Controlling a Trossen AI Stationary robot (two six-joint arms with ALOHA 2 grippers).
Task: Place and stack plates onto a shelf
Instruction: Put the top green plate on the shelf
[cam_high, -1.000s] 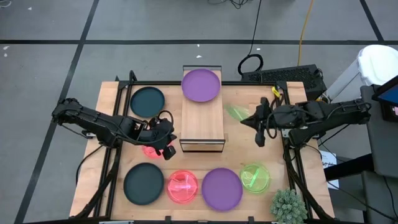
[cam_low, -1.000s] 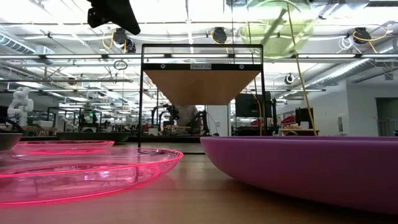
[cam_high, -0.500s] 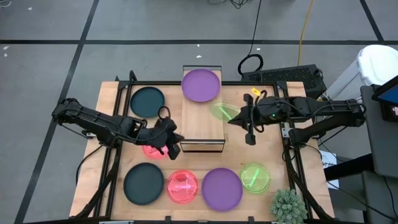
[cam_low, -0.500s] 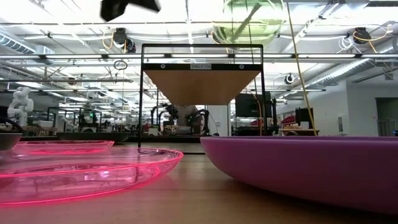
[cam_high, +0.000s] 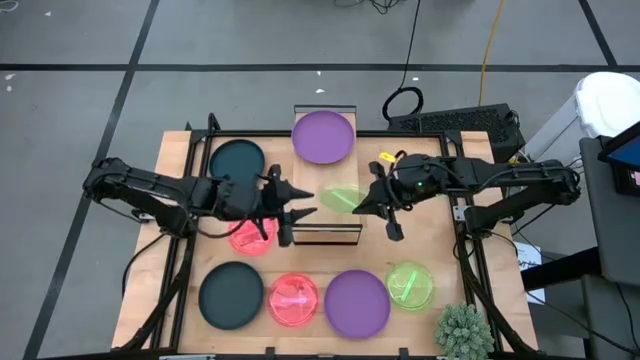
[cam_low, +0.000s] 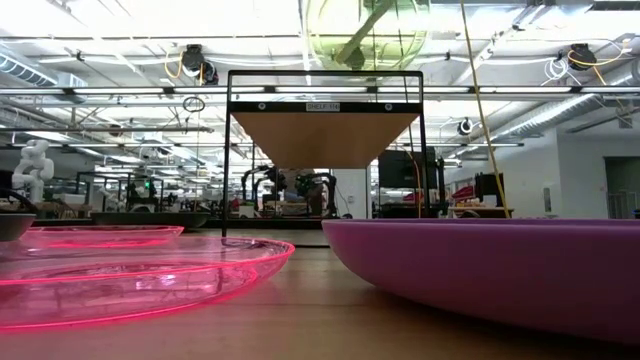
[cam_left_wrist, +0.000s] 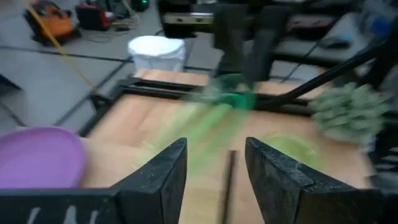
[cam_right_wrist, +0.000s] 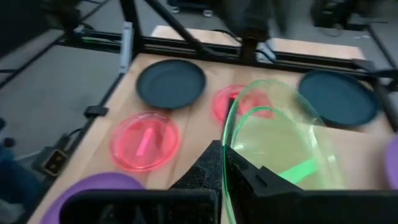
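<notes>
At the near bench (cam_high: 175, 300) edge a purple plate (cam_low: 500, 270) is cut off. The green plate (cam_high: 342, 198), now over the shelf (cam_high: 326, 215) from beside it, is pinched by the right end effector (cam_high: 366, 202). The left end effector (cam_high: 298, 210), shut before, now gapes empty.

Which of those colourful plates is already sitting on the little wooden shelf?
The purple plate at the far end of the shelf. It alone lies on the plank; the other purple plate sits on the table, and the green plate above the shelf is gripped by the right hand.
</notes>
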